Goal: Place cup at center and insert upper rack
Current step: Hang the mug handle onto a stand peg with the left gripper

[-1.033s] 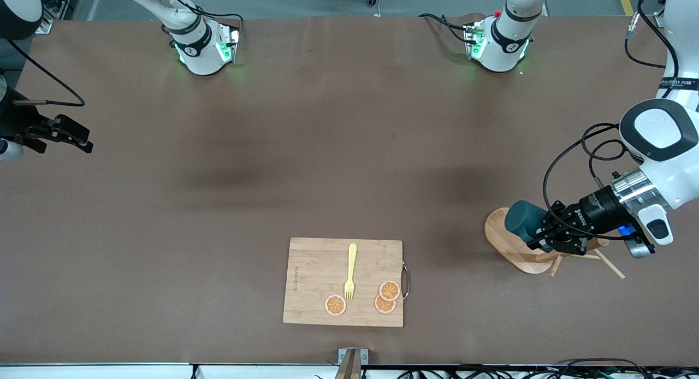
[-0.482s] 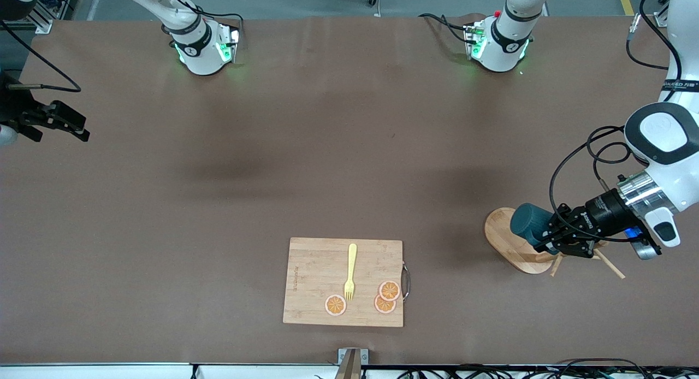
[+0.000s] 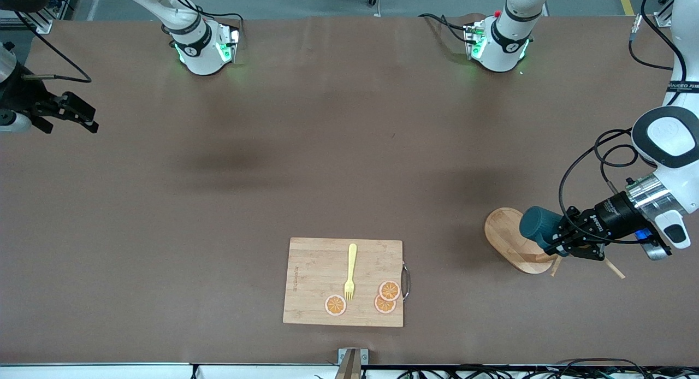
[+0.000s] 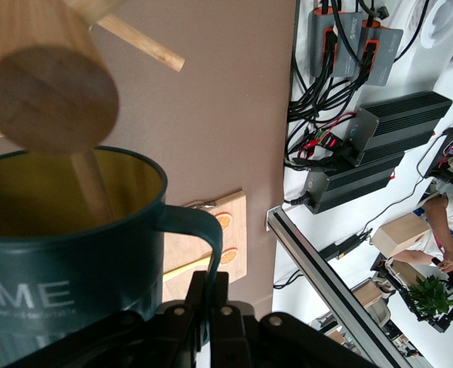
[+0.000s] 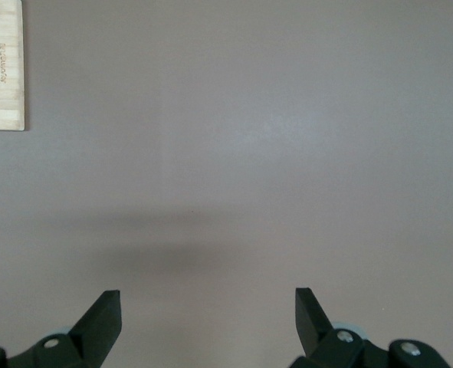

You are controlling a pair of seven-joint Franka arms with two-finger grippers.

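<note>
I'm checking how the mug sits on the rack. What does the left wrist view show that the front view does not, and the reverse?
Only the left wrist view shows the dark teal mug's mustard-yellow inside with a thin wooden peg in it, and white lettering.

Only the front view shows the light wooden mug tree's oval base, the yellow fork, and the right gripper, open, waiting at the right arm's end.

Both show the mug, the left gripper shut on it, and the bamboo cutting board with orange slices.
</note>
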